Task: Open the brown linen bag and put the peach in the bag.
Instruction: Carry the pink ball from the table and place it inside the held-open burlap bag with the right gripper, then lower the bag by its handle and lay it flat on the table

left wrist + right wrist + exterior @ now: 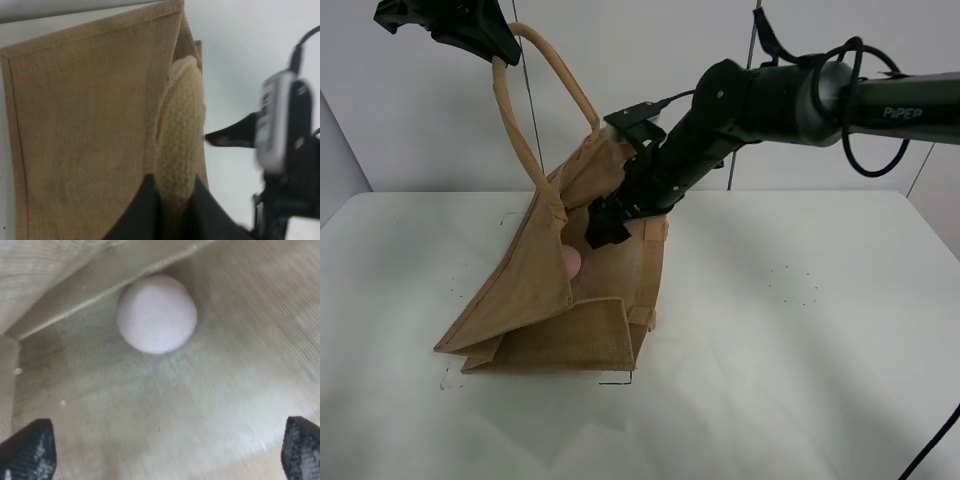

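The brown linen bag (555, 300) stands tilted on the white table with its mouth pulled open. My left gripper (500, 50) is shut on one lighter tan loop handle (535, 110) and holds it high; the left wrist view shows the handle (180, 130) pinched in that gripper (175, 187) above the bag's side panel (75, 125). My right gripper (605, 228) is open and empty in the bag's mouth. The pink peach (571, 262) lies inside the bag. In the right wrist view the peach (156, 313) rests on the bag's inner cloth (150, 405), apart from the gripper (167, 440).
The white table (800, 330) carries small black corner marks (615, 380) near the bag's base. A black cable (935, 445) hangs at the front right edge. The right arm (790, 100) reaches in from the upper right.
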Action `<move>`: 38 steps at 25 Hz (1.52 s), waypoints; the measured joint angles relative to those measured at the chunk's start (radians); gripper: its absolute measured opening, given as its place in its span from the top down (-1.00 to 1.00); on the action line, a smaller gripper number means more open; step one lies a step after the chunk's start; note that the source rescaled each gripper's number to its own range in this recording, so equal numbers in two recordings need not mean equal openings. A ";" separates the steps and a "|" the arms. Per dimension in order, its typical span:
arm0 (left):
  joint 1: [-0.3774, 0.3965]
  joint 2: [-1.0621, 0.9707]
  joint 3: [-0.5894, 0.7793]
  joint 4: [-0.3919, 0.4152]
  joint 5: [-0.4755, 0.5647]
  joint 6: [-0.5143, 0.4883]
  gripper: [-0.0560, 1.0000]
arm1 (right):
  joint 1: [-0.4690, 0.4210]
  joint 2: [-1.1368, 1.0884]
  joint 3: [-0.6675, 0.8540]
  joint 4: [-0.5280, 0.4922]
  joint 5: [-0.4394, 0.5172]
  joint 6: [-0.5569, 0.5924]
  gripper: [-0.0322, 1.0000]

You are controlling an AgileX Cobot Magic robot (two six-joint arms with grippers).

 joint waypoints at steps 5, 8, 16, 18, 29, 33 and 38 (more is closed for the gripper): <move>0.000 0.000 0.000 0.000 0.000 0.000 0.89 | -0.128 -0.001 0.000 -0.100 0.130 0.197 -1.00; 0.000 0.000 0.000 0.000 0.000 0.000 0.89 | -0.187 -0.001 0.000 -0.226 0.194 0.306 -1.00; 0.000 0.000 0.000 0.000 0.000 0.000 0.89 | -0.375 -0.001 0.000 -0.423 0.302 0.426 -1.00; 0.000 0.000 0.000 0.000 0.000 0.000 0.89 | -0.430 -0.001 0.000 -0.428 0.322 0.428 -1.00; 0.000 0.000 0.000 0.000 0.000 0.002 0.89 | -0.582 -0.004 0.005 -0.437 0.468 0.417 -1.00; 0.000 0.000 0.000 0.000 0.000 0.002 0.89 | -0.580 -0.058 0.102 -0.441 0.474 0.405 -1.00; 0.000 0.000 0.000 0.000 0.000 0.002 0.89 | -0.580 -0.250 0.354 -0.448 0.475 0.393 -1.00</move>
